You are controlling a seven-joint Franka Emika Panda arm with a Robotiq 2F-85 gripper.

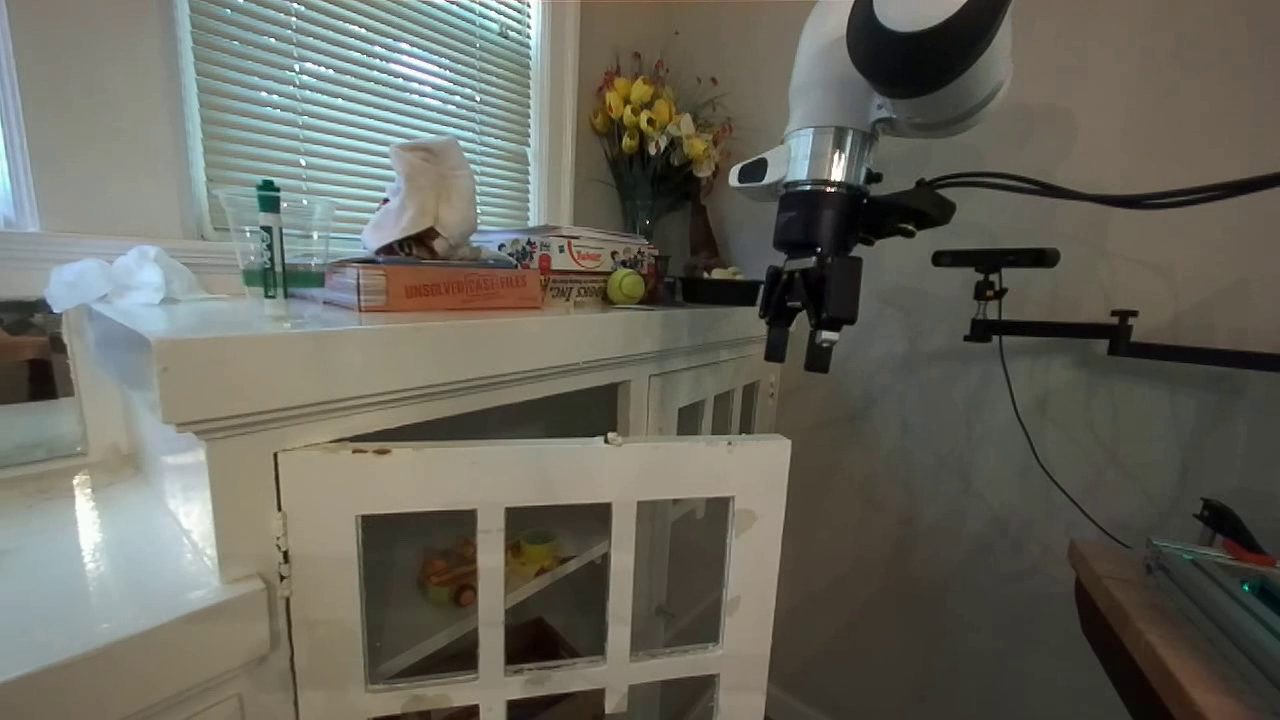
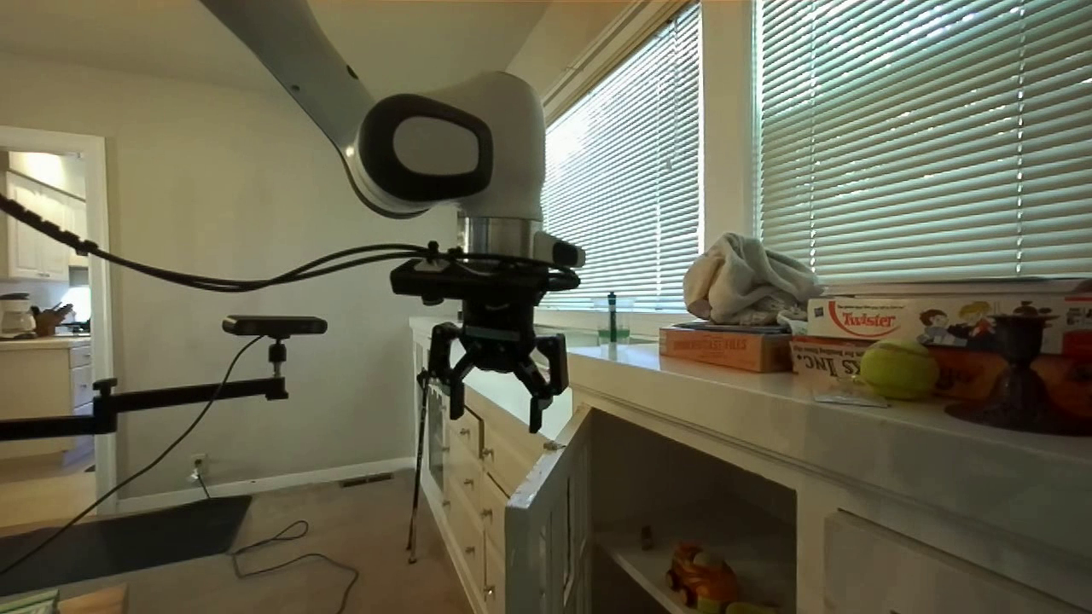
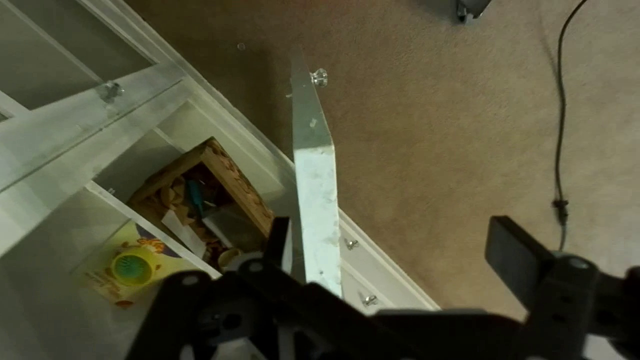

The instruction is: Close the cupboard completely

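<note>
The cupboard (image 1: 450,355) is white and lies toward seven o'clock in an exterior view; its glazed door (image 1: 622,580) stands swung well outward, hinged along its nine o'clock edge. The claw (image 1: 798,352) is released, its fingers (image 3: 517,260) spread wide apart. In an exterior view it hangs higher than the door and apart from it, between one and two o'clock from the door's middle. In the wrist view the door's top edge shows below, between the fingers and nearer the one at nine o'clock; a clear knob (image 3: 320,78) sits on the door toward twelve. Inside the cupboard, an orange toy (image 2: 704,576) rests on a shelf (image 2: 631,570) toward five o'clock in an exterior view. On top, in an exterior view, a tennis ball (image 1: 626,287) lies near a Twister box (image 1: 590,257) toward twelve, and a white cloth (image 1: 430,195) sits on an orange box (image 1: 460,288) toward ten.
</note>
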